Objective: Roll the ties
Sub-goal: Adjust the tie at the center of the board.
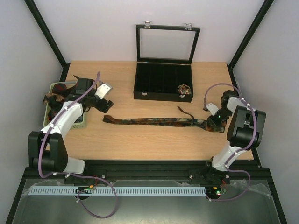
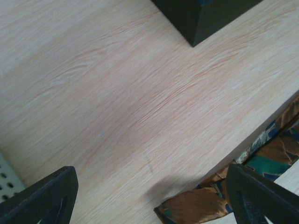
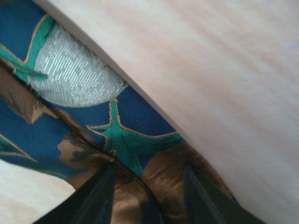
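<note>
Right wrist: our right gripper (image 3: 148, 173) straddles the tie (image 3: 117, 135), whether gripping we cannot tell; our left gripper (image 2: 152, 189) gapes empty.

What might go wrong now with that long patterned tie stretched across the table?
1. The right claw sits at the very end of the long brown, green and blue patterned fabric tie. It may pinch only a fold there and slip, leaving a loose roll.
2. The left claw is open near the other end, holding nothing, so the tie could slide over the pale wooden table instead of rolling.
</note>
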`<state>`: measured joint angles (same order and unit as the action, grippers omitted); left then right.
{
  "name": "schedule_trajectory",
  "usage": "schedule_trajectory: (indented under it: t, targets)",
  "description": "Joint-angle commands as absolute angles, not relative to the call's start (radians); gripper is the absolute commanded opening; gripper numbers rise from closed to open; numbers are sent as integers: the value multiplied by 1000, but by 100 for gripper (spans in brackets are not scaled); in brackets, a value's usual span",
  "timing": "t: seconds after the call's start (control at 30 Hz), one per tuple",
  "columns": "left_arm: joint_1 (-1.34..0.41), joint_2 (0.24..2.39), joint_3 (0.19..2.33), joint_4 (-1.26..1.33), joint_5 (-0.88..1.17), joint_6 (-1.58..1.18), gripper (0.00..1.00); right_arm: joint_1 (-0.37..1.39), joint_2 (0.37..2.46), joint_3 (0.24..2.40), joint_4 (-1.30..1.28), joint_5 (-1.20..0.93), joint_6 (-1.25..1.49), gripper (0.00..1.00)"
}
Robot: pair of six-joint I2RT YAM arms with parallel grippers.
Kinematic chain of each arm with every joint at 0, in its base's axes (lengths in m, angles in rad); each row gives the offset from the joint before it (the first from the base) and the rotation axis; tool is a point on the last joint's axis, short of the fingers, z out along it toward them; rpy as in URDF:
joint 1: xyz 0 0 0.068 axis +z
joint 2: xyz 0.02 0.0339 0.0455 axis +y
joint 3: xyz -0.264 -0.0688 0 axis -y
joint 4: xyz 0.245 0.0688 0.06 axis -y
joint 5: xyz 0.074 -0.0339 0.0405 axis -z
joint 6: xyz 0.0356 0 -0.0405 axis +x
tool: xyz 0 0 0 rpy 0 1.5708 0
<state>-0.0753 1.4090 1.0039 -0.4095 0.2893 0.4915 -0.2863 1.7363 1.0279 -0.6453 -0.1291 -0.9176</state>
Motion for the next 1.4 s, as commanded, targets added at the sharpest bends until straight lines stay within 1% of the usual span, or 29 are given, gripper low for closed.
schedule_trajectory:
  t: [0.0, 0.1, 0.13, 0.23, 0.3, 0.37, 0.5, 0.7, 0.83, 0.93, 1.0, 1.07, 1.1, 1.2, 1.23, 1.27, 1.37]
  targets:
    - [-106, 1384, 1018, -406, 277, 498, 98, -290, 1770, 1142, -615, -51, -972, 47]
    - [-103, 1351, 1010, -355, 289, 452, 99, -285, 1765, 1279, -783, -247, -924, 61]
    - [-102, 1348, 1007, -337, 291, 426, 99, -278, 1763, 1311, -817, -294, -889, 64]
    - [-82, 1375, 1020, -287, 270, 266, 99, -237, 1745, 1343, -838, -405, -752, 69]
    - [-41, 1408, 1044, -304, 335, 214, 99, -165, 1719, 1321, -777, -411, -656, 69]
    - [-1, 1423, 1051, -295, 388, 181, 99, -87, 1690, 1283, -685, -364, -574, 69]
    - [15, 1442, 1057, -259, 303, 137, 99, 67, 1682, 1233, -537, -219, -502, 67]
    - [17, 1442, 1047, -270, 285, 148, 99, 254, 1758, 1218, -436, -16, -498, 61]
    - [17, 1425, 1034, -270, 265, 151, 99, 302, 1834, 1230, -387, 101, -486, 58]
    - [17, 1410, 1029, -273, 258, 159, 99, 310, 1882, 1254, -392, 140, -474, 56]
    - [17, 1403, 1021, -268, 254, 161, 99, 310, 1908, 1260, -395, 166, -471, 53]
    - [17, 1400, 1019, -265, 252, 161, 99, 310, 1919, 1261, -384, 197, -467, 43]
    - [17, 1400, 1017, -262, 251, 161, 99, 310, 1916, 1262, -379, 205, -463, 37]
    - [17, 1409, 1035, -267, 244, 161, 99, 311, 1879, 1268, -365, 217, -446, 11]
    - [17, 1420, 1046, -274, 243, 159, 99, 310, 1859, 1270, -366, 215, -439, 6]
    - [17, 1431, 1059, -281, 239, 155, 99, 309, 1835, 1268, -366, 213, -431, 2]
    - [18, 1458, 1096, -300, 239, 154, 99, 289, 1750, 1245, -374, 183, -406, 1]
